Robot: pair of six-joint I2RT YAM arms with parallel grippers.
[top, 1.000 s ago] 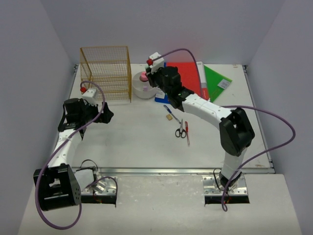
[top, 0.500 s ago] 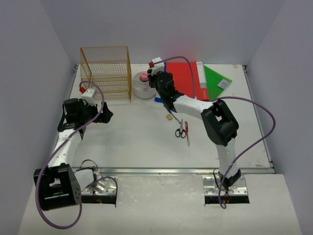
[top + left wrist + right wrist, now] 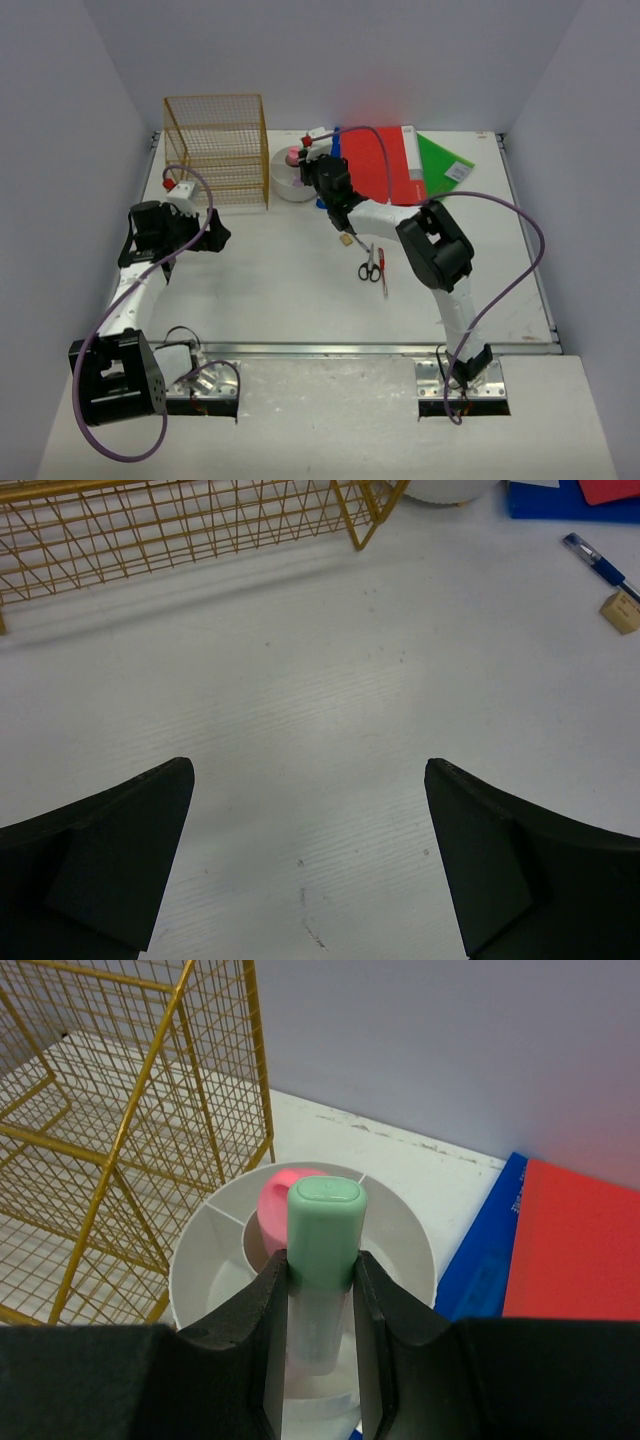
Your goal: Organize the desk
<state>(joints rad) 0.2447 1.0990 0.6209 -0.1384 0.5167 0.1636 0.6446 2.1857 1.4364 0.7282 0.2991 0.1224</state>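
Left gripper (image 3: 308,780) hangs wide open, empty, over the desk (image 3: 280,290), whose 11 o'clock corner holds the rack (image 3: 218,148). Only the right wrist view shows the right gripper (image 3: 320,1265) pinching a green-capped marker (image 3: 326,1220) over the divided cup (image 3: 405,1230), a pink cap (image 3: 272,1200) in its 11 o'clock compartment. Open surface lies between the arms, walls (image 3: 60,150) on three edges.

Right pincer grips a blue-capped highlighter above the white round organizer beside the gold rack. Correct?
Not quite: the cap is pale green, not blue, as the right wrist view shows. The right pincer does grip the highlighter above the white round organizer beside the gold rack.
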